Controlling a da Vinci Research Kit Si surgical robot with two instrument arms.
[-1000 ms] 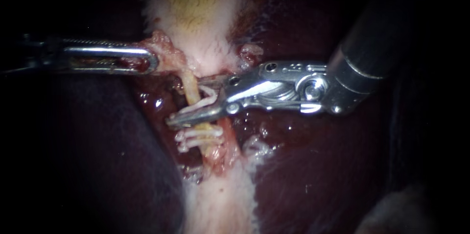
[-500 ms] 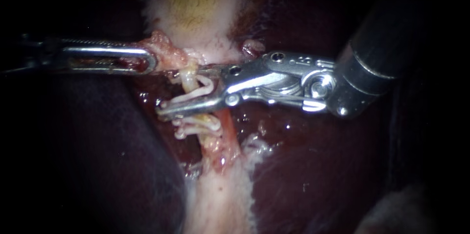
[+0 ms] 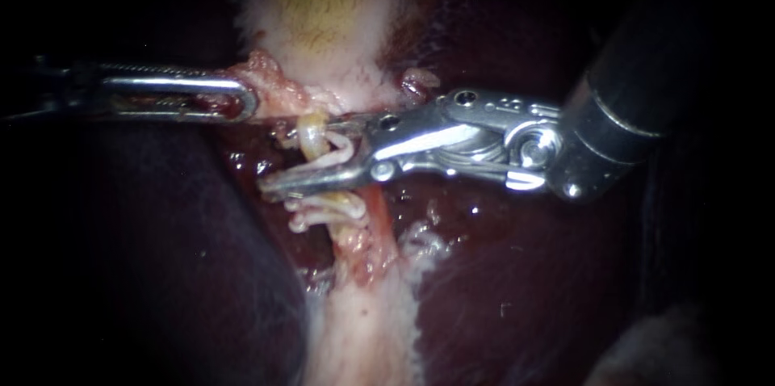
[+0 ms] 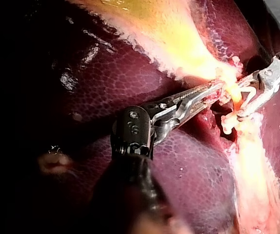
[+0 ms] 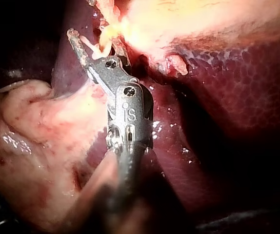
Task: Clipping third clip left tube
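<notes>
A yellowish tube (image 3: 312,129) runs down from the pale gallbladder (image 3: 323,6). My right instrument (image 3: 278,153) comes in from the right, its jaws astride this tube. They hold a white clip (image 3: 336,152) that wraps around the tube. Two white clips (image 3: 324,207) sit on the tube just below the lower jaw. My left instrument (image 3: 246,100) is shut on pink tissue (image 3: 274,87) at the gallbladder's neck, holding it to the left. In the left wrist view the left instrument (image 4: 213,90) meets the right instrument (image 4: 247,103) at the tube. The right wrist view shows the right instrument (image 5: 93,41) holding the clip (image 5: 94,49).
Dark red liver (image 3: 525,289) lies on both sides of the tube. A pale band of tissue (image 3: 363,329) continues below the clips. A reddish strand (image 3: 373,216) runs beside the tube, under the right instrument's lower jaw.
My right instrument has moved left and slightly up, bringing the clip further across the tube. The left instrument has held still.
</notes>
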